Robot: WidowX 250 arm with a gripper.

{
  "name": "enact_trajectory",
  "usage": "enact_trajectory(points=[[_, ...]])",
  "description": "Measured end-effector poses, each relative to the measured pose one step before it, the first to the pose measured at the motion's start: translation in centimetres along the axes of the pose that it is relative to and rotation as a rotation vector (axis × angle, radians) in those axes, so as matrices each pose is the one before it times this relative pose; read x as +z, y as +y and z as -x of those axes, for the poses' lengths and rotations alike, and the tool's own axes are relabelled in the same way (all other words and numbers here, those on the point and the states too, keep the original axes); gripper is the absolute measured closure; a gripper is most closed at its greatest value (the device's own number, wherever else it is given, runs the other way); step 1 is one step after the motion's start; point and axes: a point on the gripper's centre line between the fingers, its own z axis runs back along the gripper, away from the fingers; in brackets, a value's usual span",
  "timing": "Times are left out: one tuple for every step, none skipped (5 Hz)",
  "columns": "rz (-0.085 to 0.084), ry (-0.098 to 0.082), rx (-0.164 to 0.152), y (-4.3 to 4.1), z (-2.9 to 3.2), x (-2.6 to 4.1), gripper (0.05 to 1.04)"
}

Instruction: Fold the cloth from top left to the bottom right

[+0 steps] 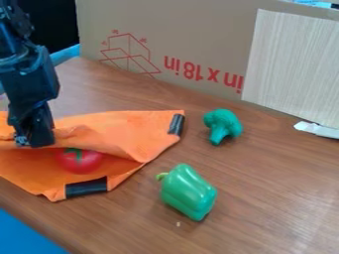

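Pinching the cloth (142, 131) in the gripper (33, 140), at the left of the table (271, 198), partly over the tomato (79, 161), likely light and limp, best held by its raised edge.

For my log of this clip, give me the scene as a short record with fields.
cloth: orange cloth, partly folded over, with one black strip on its near edge and another at its far right corner
gripper: black gripper, at the cloth's left part
under fold: tomato, partly covered
right of cloth: green bell pepper, broccoli
behind: cardboard
surface: wooden table
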Motion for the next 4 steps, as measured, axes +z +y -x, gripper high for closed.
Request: enact_trajectory(points=[[-0.0109, 0.0240, 0.0469, 0.219, -0.284, -0.337, 0.791], [0.0313, 0.0171, 0.0315, 1.019, -0.245, -0.455, 0.500], [0.0385, -0.0168, 0.0209, 1.739, -0.524, 0.909, 0.206], [0.0373, -0.0371, 0.0337, 1.838, 0.112, 1.666, 0.077]])
